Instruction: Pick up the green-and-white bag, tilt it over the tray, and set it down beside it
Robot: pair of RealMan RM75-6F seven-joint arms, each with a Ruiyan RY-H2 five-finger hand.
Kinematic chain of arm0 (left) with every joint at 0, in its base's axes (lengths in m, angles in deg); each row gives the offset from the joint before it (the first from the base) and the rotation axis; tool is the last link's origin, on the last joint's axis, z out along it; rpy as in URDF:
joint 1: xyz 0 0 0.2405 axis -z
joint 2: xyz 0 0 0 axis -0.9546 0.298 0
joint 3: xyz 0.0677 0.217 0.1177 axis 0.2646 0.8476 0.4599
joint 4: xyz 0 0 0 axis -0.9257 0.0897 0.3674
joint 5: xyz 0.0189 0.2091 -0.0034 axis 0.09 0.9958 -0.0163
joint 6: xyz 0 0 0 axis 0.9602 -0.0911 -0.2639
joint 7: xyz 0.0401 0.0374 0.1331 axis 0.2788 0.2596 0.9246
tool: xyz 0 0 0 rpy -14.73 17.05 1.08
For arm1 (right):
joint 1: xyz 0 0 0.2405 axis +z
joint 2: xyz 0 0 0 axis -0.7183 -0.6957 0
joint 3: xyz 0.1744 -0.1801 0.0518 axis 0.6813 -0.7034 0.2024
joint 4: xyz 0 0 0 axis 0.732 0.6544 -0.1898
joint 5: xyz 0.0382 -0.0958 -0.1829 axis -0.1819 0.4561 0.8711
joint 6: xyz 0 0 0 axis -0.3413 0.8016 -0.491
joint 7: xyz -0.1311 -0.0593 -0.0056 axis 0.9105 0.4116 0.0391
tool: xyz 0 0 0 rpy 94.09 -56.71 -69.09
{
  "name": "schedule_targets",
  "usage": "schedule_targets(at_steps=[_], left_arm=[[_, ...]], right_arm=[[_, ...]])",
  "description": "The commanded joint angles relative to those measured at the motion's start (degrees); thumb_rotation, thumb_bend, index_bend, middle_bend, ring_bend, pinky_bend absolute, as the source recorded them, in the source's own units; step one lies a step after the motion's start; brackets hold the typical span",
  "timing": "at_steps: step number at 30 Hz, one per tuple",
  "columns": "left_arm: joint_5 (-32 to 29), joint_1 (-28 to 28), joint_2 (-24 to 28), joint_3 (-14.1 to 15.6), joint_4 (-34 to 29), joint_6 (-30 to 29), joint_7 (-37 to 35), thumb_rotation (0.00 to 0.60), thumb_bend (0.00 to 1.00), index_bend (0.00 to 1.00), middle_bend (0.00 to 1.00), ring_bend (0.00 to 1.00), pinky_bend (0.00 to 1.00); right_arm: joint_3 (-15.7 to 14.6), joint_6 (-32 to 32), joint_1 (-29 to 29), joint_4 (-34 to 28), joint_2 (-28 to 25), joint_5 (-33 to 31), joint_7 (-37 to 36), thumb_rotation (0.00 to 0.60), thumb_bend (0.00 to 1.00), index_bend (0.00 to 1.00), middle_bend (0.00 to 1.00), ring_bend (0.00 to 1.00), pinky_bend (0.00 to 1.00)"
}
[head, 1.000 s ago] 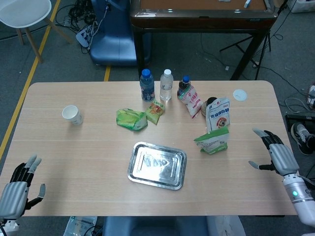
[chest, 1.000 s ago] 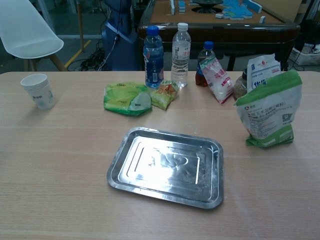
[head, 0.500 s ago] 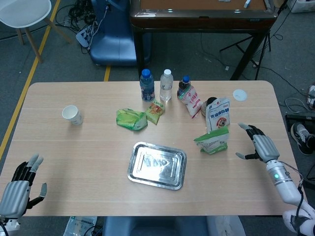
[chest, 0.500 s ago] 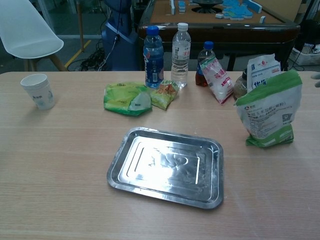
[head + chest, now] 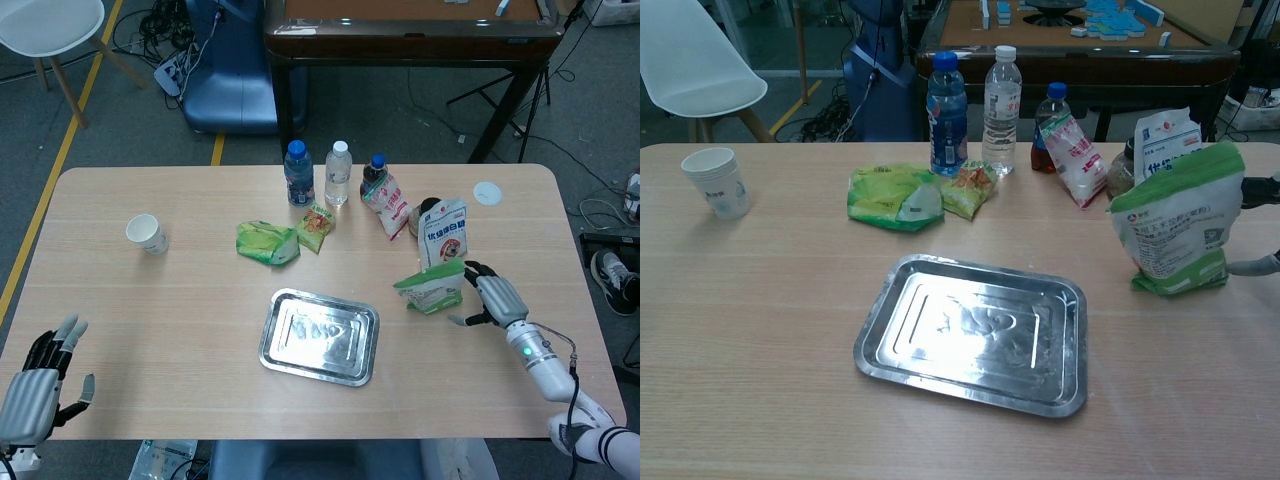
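Note:
The green-and-white bag (image 5: pixel 432 286) (image 5: pixel 1178 222) stands upright on the table, just right of the metal tray (image 5: pixel 320 336) (image 5: pixel 975 331). My right hand (image 5: pixel 490 296) (image 5: pixel 1258 228) is open right beside the bag's right side, fingers spread toward it; whether they touch the bag I cannot tell. In the chest view only its fingertips show at the right edge. My left hand (image 5: pixel 40 380) hangs open at the table's near left corner, far from everything.
Behind the bag stand a blue-and-white pouch (image 5: pixel 444 231), a dark jar (image 5: pixel 426 212), three bottles (image 5: pixel 337 173) and a pink-white packet (image 5: pixel 388 205). Two green snack bags (image 5: pixel 268 242) lie behind the tray. A paper cup (image 5: pixel 146 233) stands at the left, a white lid (image 5: pixel 487 193) at back right.
My right hand has moved left across the table from the right edge up to the bag's right side. The bag, tray and left hand have not moved.

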Motion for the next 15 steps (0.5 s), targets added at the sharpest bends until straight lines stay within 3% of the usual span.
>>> schedule_targets(at_steps=[1, 8, 15], left_arm=[[0.01, -0.02, 0.0, 0.05, 0.1, 0.04, -0.11, 0.6, 0.47, 0.01, 0.0, 0.06, 0.02], [0.24, 0.26, -0.36, -0.05, 0.57, 0.29, -0.54, 0.6, 0.48, 0.01, 0.0, 0.06, 0.02], [0.49, 0.59, -0.62, 0.06, 0.73, 0.8, -0.68, 0.6, 0.47, 0.01, 0.0, 0.06, 0.02]], right_arm=[[-0.82, 0.67, -0.62, -0.03, 0.14, 0.35, 0.18, 0.6, 0.08, 0.19, 0.31, 0.1, 0.09], [-2.19, 4.28, -3.65, -1.98, -0.96, -0.02, 1.96, 0.6, 0.08, 0.19, 0.31, 0.1, 0.09], [-1.07, 3.15, -4.09, 0.08, 0.62, -2.86, 2.46, 0.6, 0.08, 0.19, 0.31, 0.1, 0.09]])
